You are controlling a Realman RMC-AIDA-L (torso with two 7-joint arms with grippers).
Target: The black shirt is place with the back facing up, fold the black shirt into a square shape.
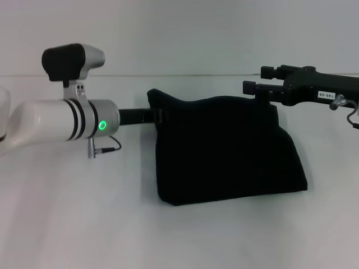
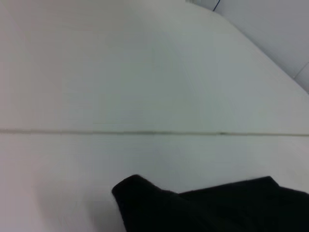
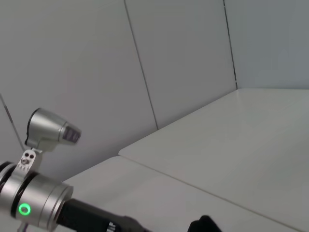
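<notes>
While both arms reach in from opposite sides, one black shirt lies between them on the white table. At the shirt's upper corner, the left gripper seems to pinch the cloth, though dark fabric hides its fingers. At the other upper corner, the right gripper is open above the hem; it does not grip. Two grippers, one shirt.
</notes>
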